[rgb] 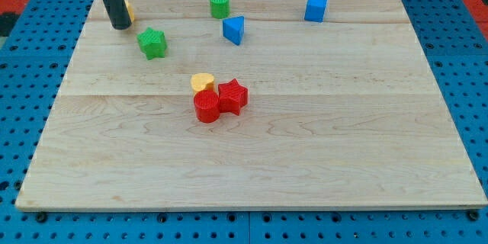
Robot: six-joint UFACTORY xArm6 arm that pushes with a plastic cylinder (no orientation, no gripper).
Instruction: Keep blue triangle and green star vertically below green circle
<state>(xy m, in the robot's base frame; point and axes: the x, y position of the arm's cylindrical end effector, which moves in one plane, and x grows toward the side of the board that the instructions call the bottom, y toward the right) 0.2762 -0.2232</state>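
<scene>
The green circle [219, 4] stands near the view's top, a little left of centre. The blue triangle [234, 30] lies just below and right of it. The green star [152, 43] lies lower and well to the left of the circle. My tip [120, 26] rests on the board at the upper left, up and to the left of the green star, not touching it. The rod covers most of a yellow block [128, 11] behind it.
A blue cube [316, 7] sits at the upper right. A yellow block [202, 82], a red cylinder [207, 107] and a red star [232, 96] cluster at the board's middle. The wooden board [343, 145] lies on a blue pegboard.
</scene>
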